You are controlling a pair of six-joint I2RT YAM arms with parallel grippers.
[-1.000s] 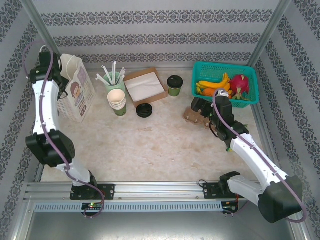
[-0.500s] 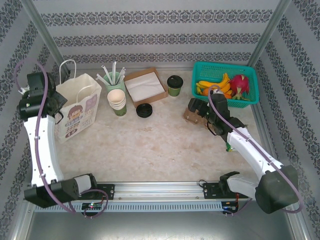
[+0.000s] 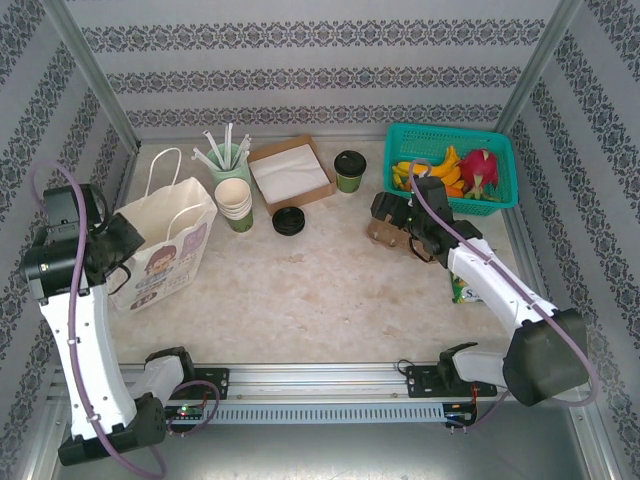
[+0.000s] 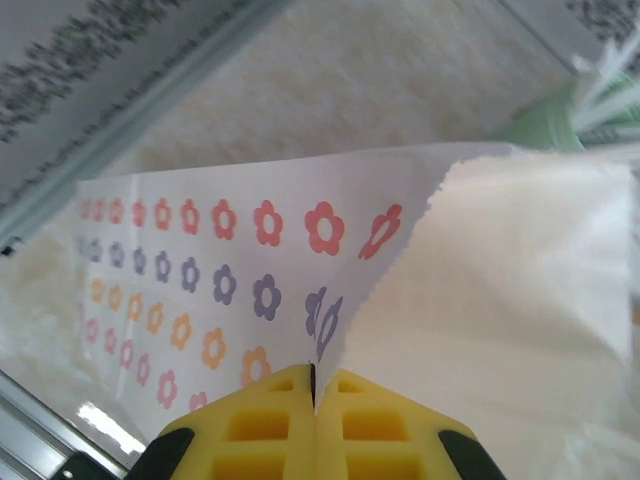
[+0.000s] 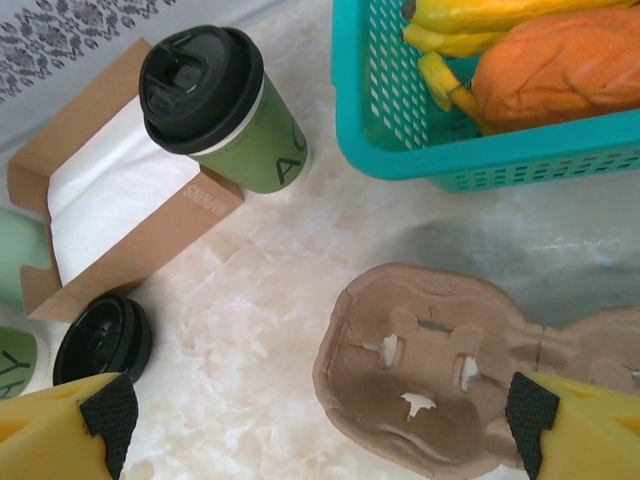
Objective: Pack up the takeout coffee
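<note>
Bag (image 3: 165, 255) nearer — left gripper (image 4: 313, 378) tight on it

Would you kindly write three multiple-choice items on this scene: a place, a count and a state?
1. On the table, the takeout coffee stands: A at the near edge; B between the napkin box and the teal basket; C in the far left corner.
2. Lying loose there: A no lid; B three lids; C one loose black lid.
3. The left gripper is: A shut on the paper bag; B wide open; C half open.
Key: B, flanked by both; C, single, beside the stacked cups; A, it pinches the bag's edge.
</note>
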